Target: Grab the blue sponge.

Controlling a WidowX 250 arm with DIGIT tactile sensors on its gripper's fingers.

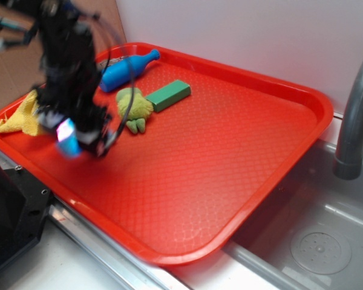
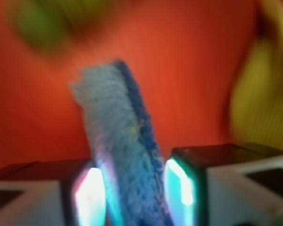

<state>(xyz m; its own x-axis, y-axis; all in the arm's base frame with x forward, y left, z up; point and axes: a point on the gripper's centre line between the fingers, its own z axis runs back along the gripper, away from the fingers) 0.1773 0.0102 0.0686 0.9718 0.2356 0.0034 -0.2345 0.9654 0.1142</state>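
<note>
I have the small light-blue porous sponge block (image 2: 122,155) standing on edge between my gripper's (image 2: 134,193) 2 lit pads, near the red plastic tray's (image 1: 230,181) left edge. The grab is still under way; next I'd lift it gently.

porous fuzzy blue sponge (image 2: 122,155), textured plastic red tray (image 1: 218,169), glossy blue bottle (image 1: 127,69)

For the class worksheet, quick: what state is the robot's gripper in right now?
Gripper: closing on the blue sponge, which stands between its two fingers, above the red tray.
</note>
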